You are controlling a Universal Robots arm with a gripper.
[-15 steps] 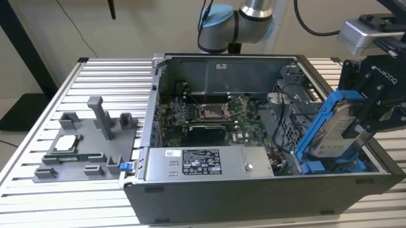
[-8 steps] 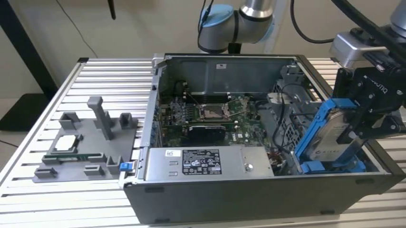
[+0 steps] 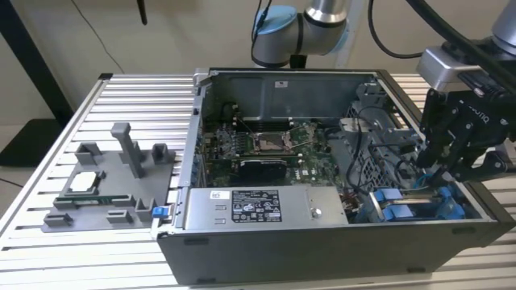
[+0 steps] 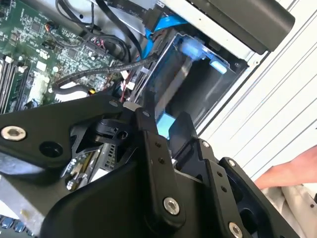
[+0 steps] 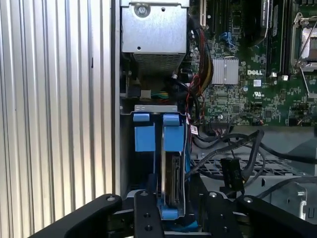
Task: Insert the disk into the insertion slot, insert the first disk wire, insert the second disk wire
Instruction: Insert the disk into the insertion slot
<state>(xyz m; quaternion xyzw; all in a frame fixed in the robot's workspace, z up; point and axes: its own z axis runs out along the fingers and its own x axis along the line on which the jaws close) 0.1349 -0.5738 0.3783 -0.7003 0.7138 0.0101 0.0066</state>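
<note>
Black tool (image 3: 439, 174) hangs over the insertion slot (image 3: 400, 211), the perforated grey metal bay with bright blue plastic rails at the lower right of the exterior view. It sits inside the open dark boxy case (image 3: 322, 248) on the ribbed aluminium surface (image 3: 121, 103). In the first wrist view the disk (image 5: 171, 183) stands edge-on in that bay, a thin silver slab in a blue caddy with the tool straddling it; it's open, not clamped on the caddy. Flat green motherboard (image 3: 266, 145) lies mid-frame in the exterior view.
</note>
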